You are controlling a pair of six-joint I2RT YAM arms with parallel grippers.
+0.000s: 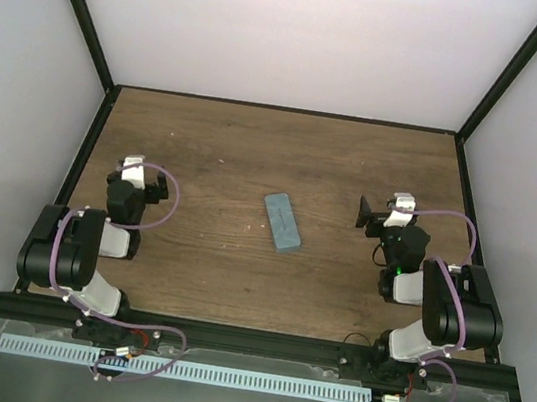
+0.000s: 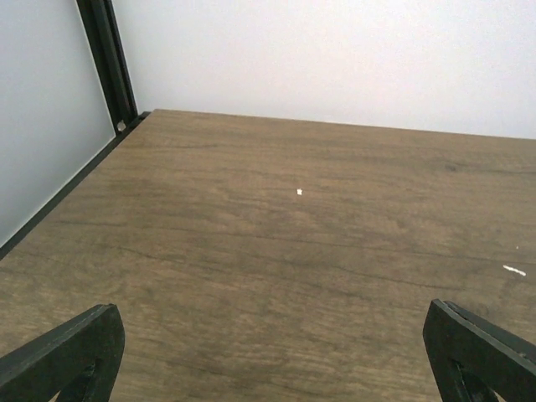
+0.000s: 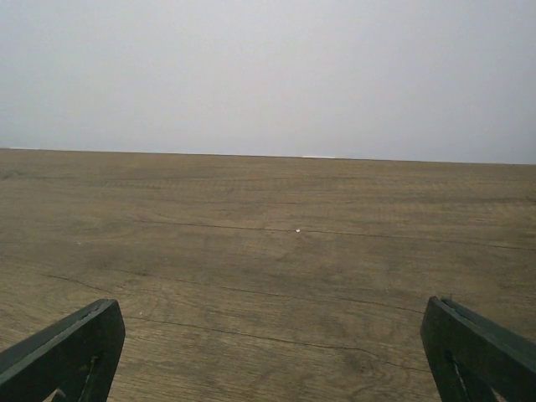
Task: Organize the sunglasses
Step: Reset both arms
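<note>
Claws first: left claw (image 1: 157, 185) and right claw (image 1: 367, 214) both hung low over the table (image 1: 256, 149), jaws spread wide and gripping nothing. Each wrist view showed only wood grain between its fingers.

Sunglasses: not visible in any view, no red frame anywhere on the wood. The only object out was the case (image 1: 282, 222), grey-blue, lid shut, lying flat. Whether the sunglasses sat inside it couldn't be told.

Key relation: the case lay between the two claws, roughly level with them in depth and a touch closer to the bases. Its long axis ran from near-right to far-left, closer to the near-far line than to straight across. The right claw was the nearer one, with the case off to its left. The left claw was well apart, with the case off to its right. Both wrist cameras faced the far wall, so the case fell outside both.

Judgement: the right arm looked the better pick. It would need to swing left and yaw so the jaws spanned the case's short side, not its length. Further out there was only wood up to the wall.
</note>
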